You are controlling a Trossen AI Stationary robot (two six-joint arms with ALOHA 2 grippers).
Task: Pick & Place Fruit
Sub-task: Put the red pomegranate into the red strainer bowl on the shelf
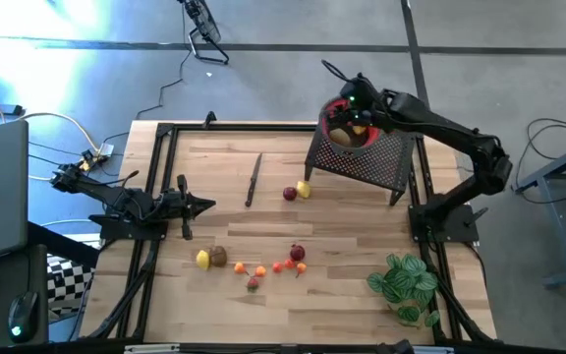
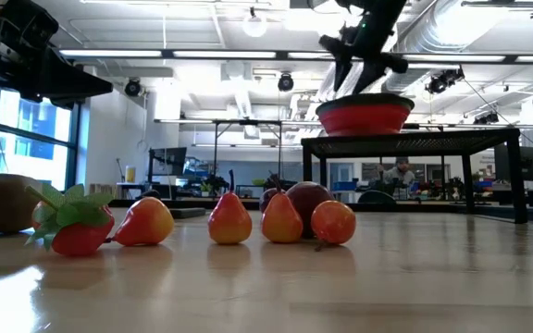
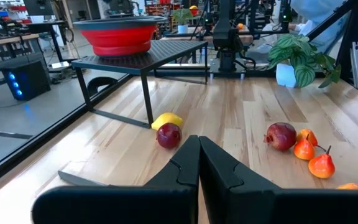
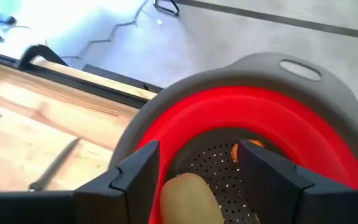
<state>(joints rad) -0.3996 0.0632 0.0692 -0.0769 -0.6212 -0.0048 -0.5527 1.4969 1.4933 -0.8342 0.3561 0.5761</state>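
The worktop (image 1: pixel 362 216) under me is pale wooden planks framed in black bars. On its far right corner stands a dark mesh stand (image 1: pixel 373 162), and on that sits the red bowl (image 4: pixel 272 118), round and smooth with a grey rim and a perforated bottom.

My right pincer (image 4: pixel 207 171) hangs just over the bowl, its fingers apart and holding nothing. Below them lie a tan rounded fruit (image 4: pixel 188 196), cut off by the picture's edge, and an orange piece (image 4: pixel 244 149) half hidden behind one finger.

My left pincer (image 3: pixel 199 155) waits well above the worktop's left side, fingers pressed together.

The remaining fruit (image 1: pixel 254 264) is small, glossy and rounded: a red and a yellow piece near the stand, then a loose row near the front edge with yellow, brown, dark red and little orange pear shapes. The smallest ones are hard to identify from above.
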